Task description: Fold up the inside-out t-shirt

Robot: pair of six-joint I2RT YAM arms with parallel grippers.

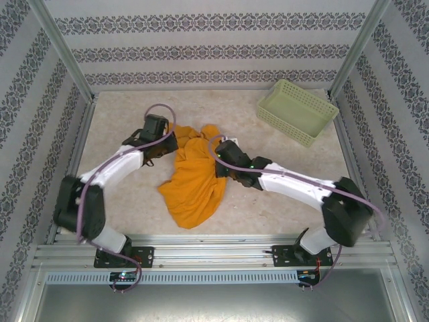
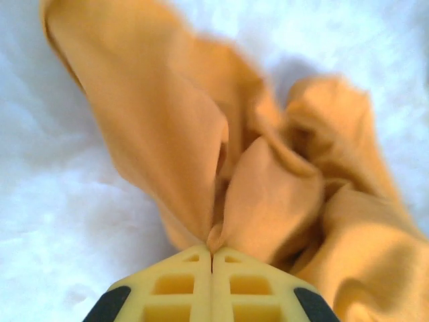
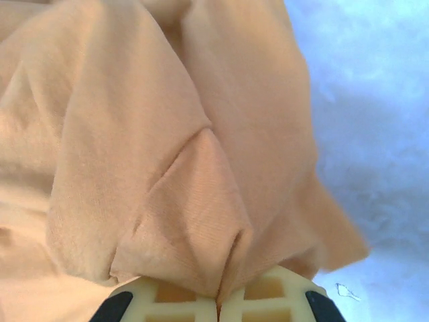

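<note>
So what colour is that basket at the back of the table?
The basket is pale green, with lattice walls. The top external view shows it best.

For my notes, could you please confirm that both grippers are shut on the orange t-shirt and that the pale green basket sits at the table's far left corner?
Not quite: the top external view shows the basket at the far right corner of the table, not the left. The rest holds: the left gripper and the right gripper are each shut on the t-shirt.
</note>
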